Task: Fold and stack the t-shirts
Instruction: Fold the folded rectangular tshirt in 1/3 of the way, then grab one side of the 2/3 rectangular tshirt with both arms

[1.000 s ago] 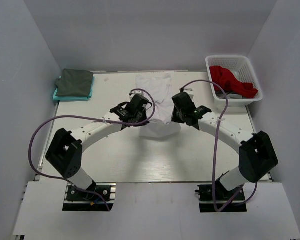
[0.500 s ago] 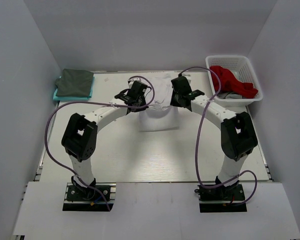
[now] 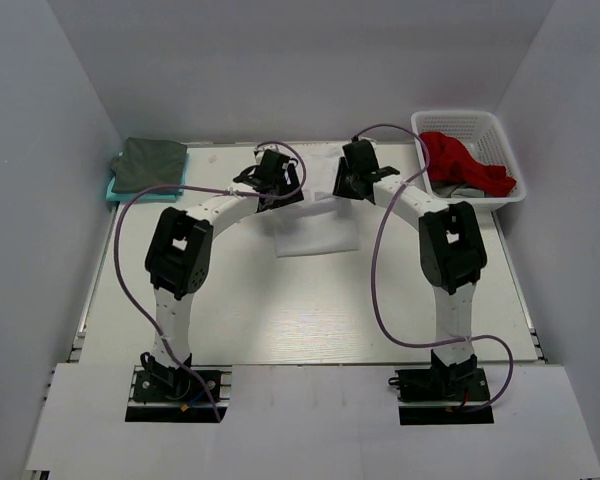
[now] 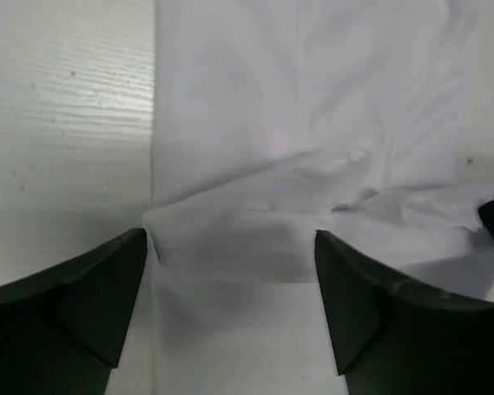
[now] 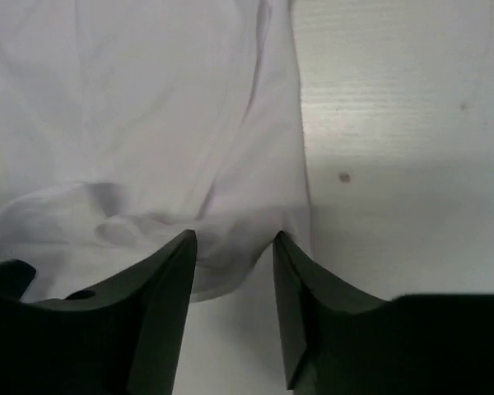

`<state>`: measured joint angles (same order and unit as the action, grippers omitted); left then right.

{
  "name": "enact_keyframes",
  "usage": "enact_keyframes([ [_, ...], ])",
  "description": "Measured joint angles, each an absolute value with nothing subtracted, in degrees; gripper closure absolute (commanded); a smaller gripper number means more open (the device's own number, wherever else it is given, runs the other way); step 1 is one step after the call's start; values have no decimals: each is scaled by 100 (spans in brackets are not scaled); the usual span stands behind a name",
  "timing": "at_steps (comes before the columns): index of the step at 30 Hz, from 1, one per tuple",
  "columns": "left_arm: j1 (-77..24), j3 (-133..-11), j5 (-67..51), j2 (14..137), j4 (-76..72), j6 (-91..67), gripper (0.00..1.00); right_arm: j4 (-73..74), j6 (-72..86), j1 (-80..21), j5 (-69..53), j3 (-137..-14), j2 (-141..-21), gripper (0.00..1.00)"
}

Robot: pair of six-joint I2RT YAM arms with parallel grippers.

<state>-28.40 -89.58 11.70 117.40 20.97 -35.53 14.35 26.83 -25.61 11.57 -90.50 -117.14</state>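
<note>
A white, finely ribbed table (image 3: pixel 230 300) sits boxed in by 3 plain pale walls (image 3: pixel 40 150). In the far left corner a folded dark shirt (image 3: pixel 150 163) lies on a teal shirt (image 3: pixel 113 189), whose edge shows under it, well apart from both arms. A purple cable (image 3: pixel 115 250) loops out from the left arm, and another hangs beside the right arm. The white shirt (image 3: pixel 318 235) lies at the far middle of the table, folded, with both grippers over its far part and nothing else on it. The left gripper (image 3: pixel 276 180) is low over the shirt's left edge. In its wrist view the jaws stand wide open, the dark fingers (image 4: pixel 82 304) on either side of a raised, creased fold of the white cloth (image 4: pixel 230 247), which spans the gap without being pinched. The right gripper (image 3: pixel 351 180) is over the shirt's right edge. Its jaws are part open, the gap clearly narrower, and the folded edge of the cloth (image 5: pixel 235 243) lies loosely between the fingers (image 5: pixel 148 313), with bare table just to the right. At the far right a white basket (image 3: pixel 458 115) holds red cloth (image 3: pixel 460 160), apart from the arms.
</note>
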Motion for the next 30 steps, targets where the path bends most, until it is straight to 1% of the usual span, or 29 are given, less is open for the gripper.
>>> enact_keyframes([
  [1, -2803, -9157, 1146, 11909, 2126, -3551, 0, 1422, 2661, -2532, 1114, -9227, -11885, 36],
  [2, -2766, -9378, 1142, 12077, 2158, -3542, 0, 1382, 2652, -2502, 1057, -9406, -12049, 27],
  [3, -2727, -9568, 1149, 12210, 2185, -3529, 0, 1382, 2626, -2464, 1022, -9596, -12208, 15],
  [4, -2676, -9778, 1151, 12339, 2235, -3492, 0, 1380, 2604, -2423, 969, -9760, -12320, 14],
  [5, -2630, -9953, 1151, 12425, 2268, -3439, 0, 1380, 2554, -2386, 910, -9872, -12376, 10],
  [7, -2558, -10141, 1140, 12446, 2268, -3328, 0, 1350, 2493, -2322, 803, -9968, -12366, 10],
  [9, -2491, -10103, 1118, 12300, 2237, -3218, 0, 1245, 2499, -2276, 711, -9806, -12169, 10],
  [12, -2456, -9614, 1026, 11874, 2171, -3096, 0, 1022, 2530, -2250, 580, -8840, -11386, 10],
  [17, -2596, -8160, 508, 10975, 2128, -3028, 0, 888, 2626, -2263, 427, -7297, -10197, 10],
  [21, -2762, -6877, -158, 10492, 1850, -3144, 0, 869, 2766, -2263, 250, -6552, -9852, 10],
  [23, -2834, -6501, -388, 10481, 1820, -3225, 0, 875, 2849, -2263, 123, -6224, -9806, 10],
  [25, -2888, -6440, -506, 10401, 1726, -3297, 6, 893, 2932, -2261, 38, -5955, -9806, 10],
  [26, -2912, -6425, -530, 10396, 1678, -3328, 14, 919, 2963, -2261, 8, -5861, -9808, 11],
  [27, -2932, -6388, -554, 10401, 1643, -3371, 19, 937, 2976, -2261, -23, -5815, -9817, 14],
  [28, -2941, -6326, -563, 10405, 1616, -3400, 25, 950, 2985, -2263, -49, -5800, -9839, 19],
  [29, -2943, -6270, -576, 10409, 1592, -3413, 30, 926, 2991, -2263, -95, -5800, -9867, 21],
  [30, -2943, -6252, -576, 10407, 1586, -3420, 41, 895, 2998, -2261, -165, -5800, -9894, 24],
])
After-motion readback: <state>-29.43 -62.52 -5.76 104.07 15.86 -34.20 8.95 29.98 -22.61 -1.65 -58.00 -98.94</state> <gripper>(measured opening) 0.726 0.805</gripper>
